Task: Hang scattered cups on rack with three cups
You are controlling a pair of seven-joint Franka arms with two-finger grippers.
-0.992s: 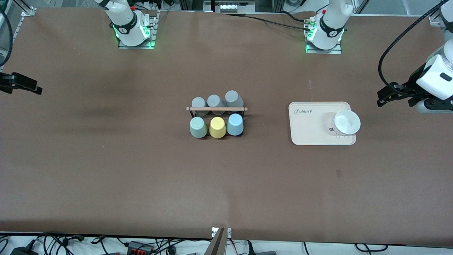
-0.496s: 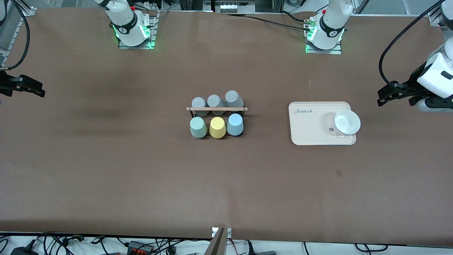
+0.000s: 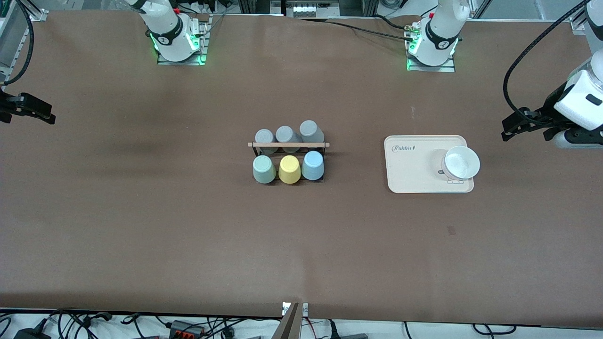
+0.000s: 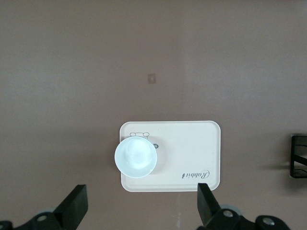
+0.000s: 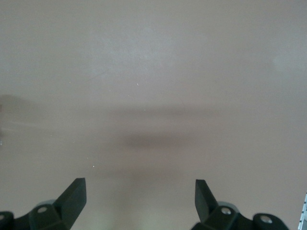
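The black wire rack (image 3: pixel 288 144) with its wooden rod stands mid-table. On its row nearer the front camera hang the sage green cup (image 3: pixel 264 169) and the light blue cup (image 3: pixel 313 165), upside down, with a yellow cup (image 3: pixel 289 169) between them. My left gripper (image 3: pixel 524 135) hovers open and empty over the left arm's end of the table; the left wrist view shows its jaws wide apart (image 4: pixel 141 206) and one corner of the rack (image 4: pixel 298 155). My right gripper (image 3: pixel 23 113) hangs open and empty (image 5: pixel 140 199) over bare table at the right arm's end.
Three grey cups (image 3: pixel 287 135) fill the rack's row farther from the front camera. A beige tray (image 3: pixel 410 174) with a white bowl (image 3: pixel 461 162) on it lies between the rack and the left arm's end, also in the left wrist view as tray (image 4: pixel 192 153) and bowl (image 4: pixel 135 156).
The right gripper has drifted slightly at its end of the table. The left gripper has barely shifted. The cups and the rack are as they were.
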